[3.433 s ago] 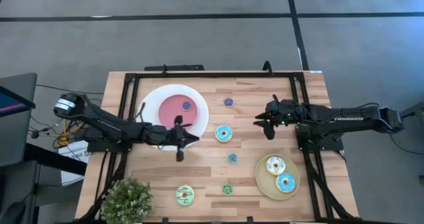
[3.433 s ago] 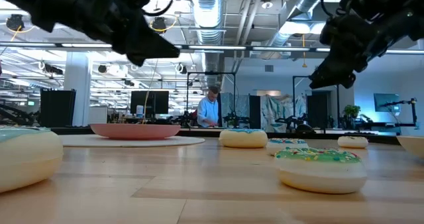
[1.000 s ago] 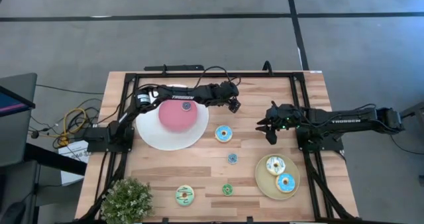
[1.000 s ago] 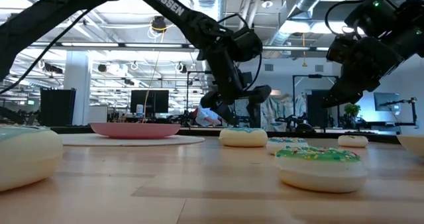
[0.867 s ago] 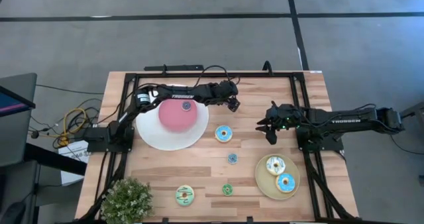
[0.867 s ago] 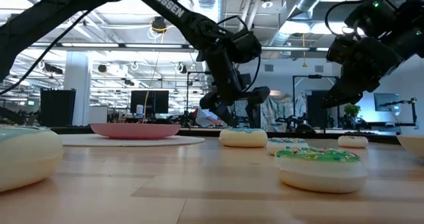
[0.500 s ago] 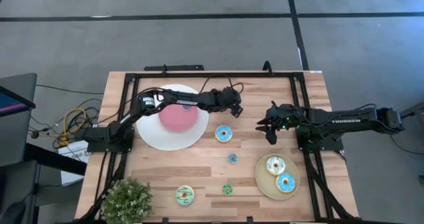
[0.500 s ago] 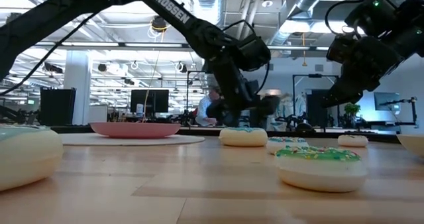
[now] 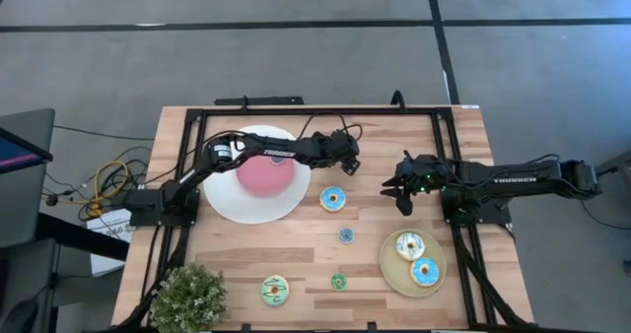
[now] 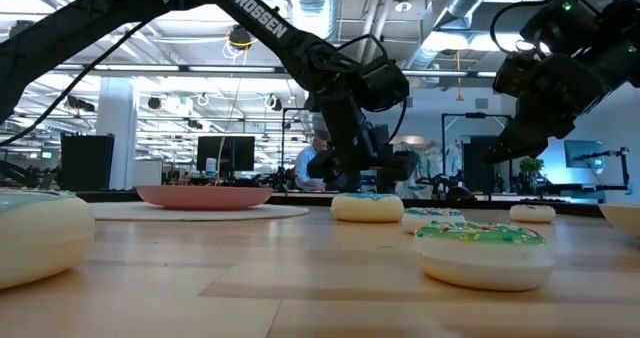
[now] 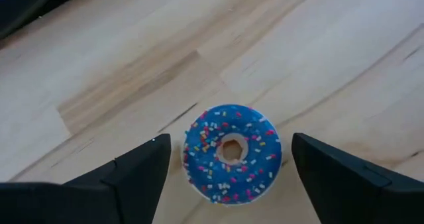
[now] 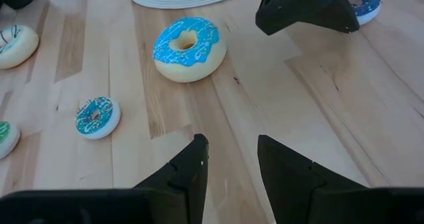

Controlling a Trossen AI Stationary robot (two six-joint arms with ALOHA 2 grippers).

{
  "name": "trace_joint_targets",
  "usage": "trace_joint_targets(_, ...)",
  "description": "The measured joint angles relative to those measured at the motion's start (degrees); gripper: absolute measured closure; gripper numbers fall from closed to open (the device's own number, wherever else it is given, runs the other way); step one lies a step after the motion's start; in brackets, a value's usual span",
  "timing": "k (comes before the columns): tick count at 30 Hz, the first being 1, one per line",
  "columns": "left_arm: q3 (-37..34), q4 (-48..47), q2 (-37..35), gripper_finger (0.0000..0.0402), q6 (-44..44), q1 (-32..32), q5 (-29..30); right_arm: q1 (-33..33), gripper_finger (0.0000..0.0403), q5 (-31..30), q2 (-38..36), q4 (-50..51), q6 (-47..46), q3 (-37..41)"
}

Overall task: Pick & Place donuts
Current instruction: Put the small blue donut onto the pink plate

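The left hand [image 11: 228, 168] is hovering, fingers spread wide, around a small blue sprinkled donut [image 11: 231, 151] lying on the worktop [image 11: 344, 45].

Two donuts [image 9: 417, 258] lie on the plate [image 9: 391, 272] at the table's [image 9: 463, 141] right.

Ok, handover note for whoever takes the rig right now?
Left gripper: open, low over the small blue sprinkled donut beside the white plate, fingers either side, not gripping.
Right gripper: open, empty, hovering mid-table.
Done: white-iced donut and blue donut sit on the tan plate.
Left on the table: large blue-iced donut, small teal donut, small green donut, pale green donut, plus the one under the left gripper.
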State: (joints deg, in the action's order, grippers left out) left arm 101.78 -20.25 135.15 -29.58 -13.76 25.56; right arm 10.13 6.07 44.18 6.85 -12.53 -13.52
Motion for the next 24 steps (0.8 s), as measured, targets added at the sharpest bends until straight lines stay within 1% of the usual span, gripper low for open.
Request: trace_joint_targets(24, 0.0, -0.9, 0.0, 0.0144, -0.2, 0.0, -0.2, 0.0, 0.0280, 0.0, 0.0, 0.0, 0.1, 0.0)
